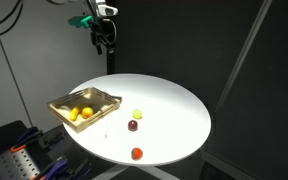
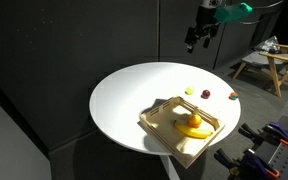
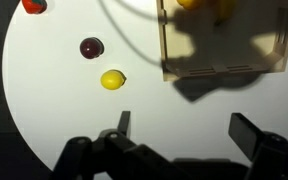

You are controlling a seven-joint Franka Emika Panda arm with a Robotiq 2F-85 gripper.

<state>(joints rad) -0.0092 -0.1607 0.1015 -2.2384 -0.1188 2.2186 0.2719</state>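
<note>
End effector (image 1: 105, 44) just hanging released and empty, well above the white counter (image 1: 174, 105). Lemon (image 3: 112, 80) sits on the counter just beside a plum (image 3: 91, 47), near the wooden box (image 3: 224, 55).

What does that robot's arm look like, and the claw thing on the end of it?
The tool is black and angular, with two blocky dark fingers that show best in the wrist view. Next to it sit a teal-green piece and a whitish wrist section. The pictures are too small to show any markings.
</note>
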